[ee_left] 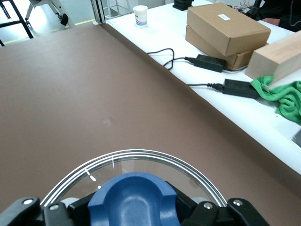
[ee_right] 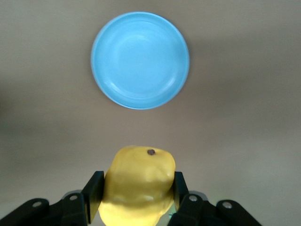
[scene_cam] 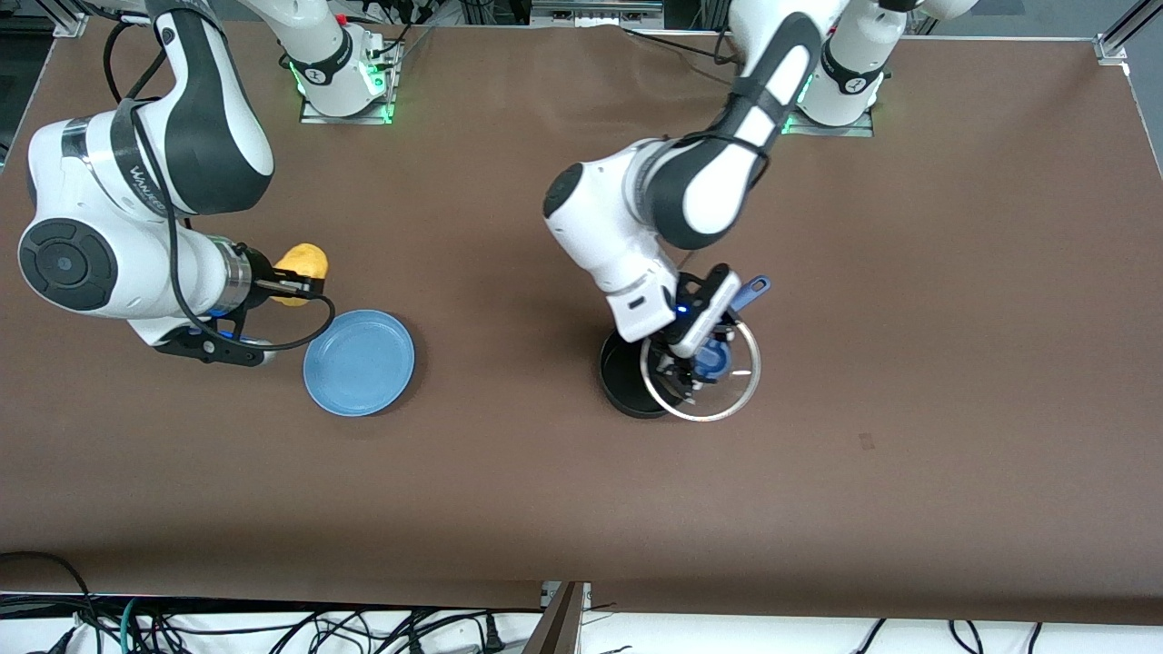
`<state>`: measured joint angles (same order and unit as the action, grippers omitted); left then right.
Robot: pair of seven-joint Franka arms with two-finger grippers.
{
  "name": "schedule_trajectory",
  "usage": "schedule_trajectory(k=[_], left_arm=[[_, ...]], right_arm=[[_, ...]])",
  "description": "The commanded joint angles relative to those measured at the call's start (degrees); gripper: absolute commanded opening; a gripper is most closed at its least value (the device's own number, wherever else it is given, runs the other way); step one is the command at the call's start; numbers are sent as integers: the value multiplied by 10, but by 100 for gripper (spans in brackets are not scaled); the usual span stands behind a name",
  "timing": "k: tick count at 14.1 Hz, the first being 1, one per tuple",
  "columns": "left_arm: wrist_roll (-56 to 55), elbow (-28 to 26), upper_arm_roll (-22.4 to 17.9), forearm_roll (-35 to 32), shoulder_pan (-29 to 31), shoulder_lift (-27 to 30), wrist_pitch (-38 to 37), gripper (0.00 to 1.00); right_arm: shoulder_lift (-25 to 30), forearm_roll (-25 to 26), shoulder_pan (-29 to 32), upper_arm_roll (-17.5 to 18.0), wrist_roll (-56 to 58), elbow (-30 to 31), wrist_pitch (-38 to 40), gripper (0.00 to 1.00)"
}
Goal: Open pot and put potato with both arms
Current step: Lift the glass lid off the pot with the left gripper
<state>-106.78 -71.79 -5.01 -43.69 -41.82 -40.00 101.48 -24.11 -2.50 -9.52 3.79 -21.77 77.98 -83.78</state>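
Note:
The black pot point(scene_cam: 627, 377) stands mid-table, its blue handle point(scene_cam: 752, 291) pointing toward the robot bases. My left gripper point(scene_cam: 695, 368) is shut on the blue knob point(scene_cam: 713, 363) of the glass lid point(scene_cam: 731, 404). The lid is held shifted off the pot toward the left arm's end, still overlapping its rim. The left wrist view shows the knob point(ee_left: 134, 200) between the fingers and the lid's rim point(ee_left: 141, 153). My right gripper point(scene_cam: 291, 286) is shut on the yellow potato point(scene_cam: 304, 263) over bare table beside the plate. The right wrist view shows the potato point(ee_right: 138, 186) clamped between both fingers.
A light-blue plate point(scene_cam: 359, 363) lies toward the right arm's end, also in the right wrist view point(ee_right: 140, 60). Past the table's edge, a white bench holds cardboard boxes point(ee_left: 225, 30), power bricks point(ee_left: 240, 88), a green cloth point(ee_left: 282, 96) and a paper cup point(ee_left: 140, 15).

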Motion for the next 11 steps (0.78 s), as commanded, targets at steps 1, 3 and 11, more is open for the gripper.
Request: schedule_trajectory(k=[1,3,11], left_arm=[[57,-35,6,12,41,48,-17,0],[91,-70,6,5,74,78,-12,0],[195,-192,8,-1,194,176,120,0]], right_arm=[[-22,-39,-16,1,-27,-3,-33,65],[-37,-44,-45,1,-56,-2,-66,65],[-140,-80,-206,1,-313,-12,-336,65]])
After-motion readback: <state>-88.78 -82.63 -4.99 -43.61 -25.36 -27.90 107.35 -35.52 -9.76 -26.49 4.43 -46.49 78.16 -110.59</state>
